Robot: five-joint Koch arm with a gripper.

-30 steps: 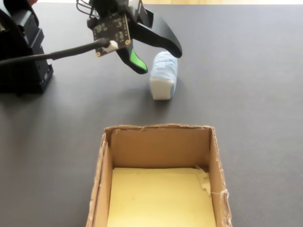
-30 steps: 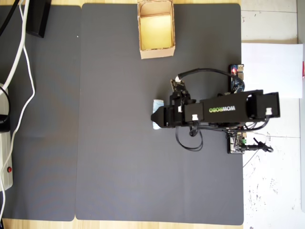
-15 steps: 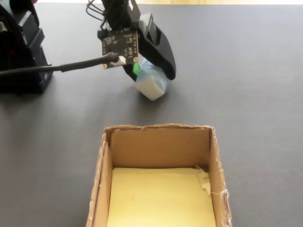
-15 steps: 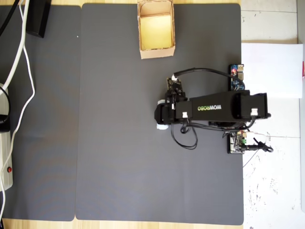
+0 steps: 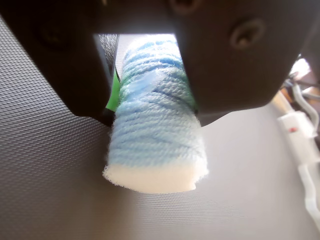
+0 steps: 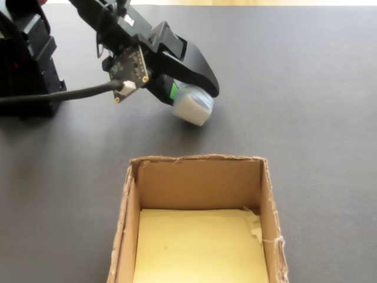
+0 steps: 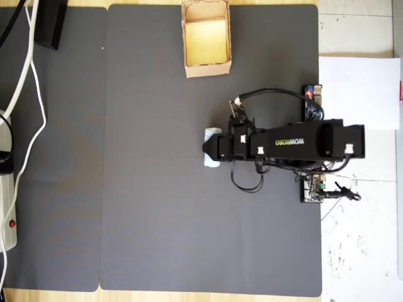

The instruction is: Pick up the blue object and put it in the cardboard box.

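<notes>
The blue object is a pale blue-white striped roll with a white foam end, and it fills the middle of the wrist view. My gripper is shut on it, one dark jaw pressing each side. In the fixed view the gripper holds the roll low over the dark mat; whether it touches the mat cannot be told. The cardboard box stands open in front, its yellowish inside empty. In the overhead view the roll and gripper are mid-mat, and the box is at the top.
In the overhead view, white cables and a power strip lie at the left. A white sheet lies at the right beside the arm's base. A black block stands at the top left.
</notes>
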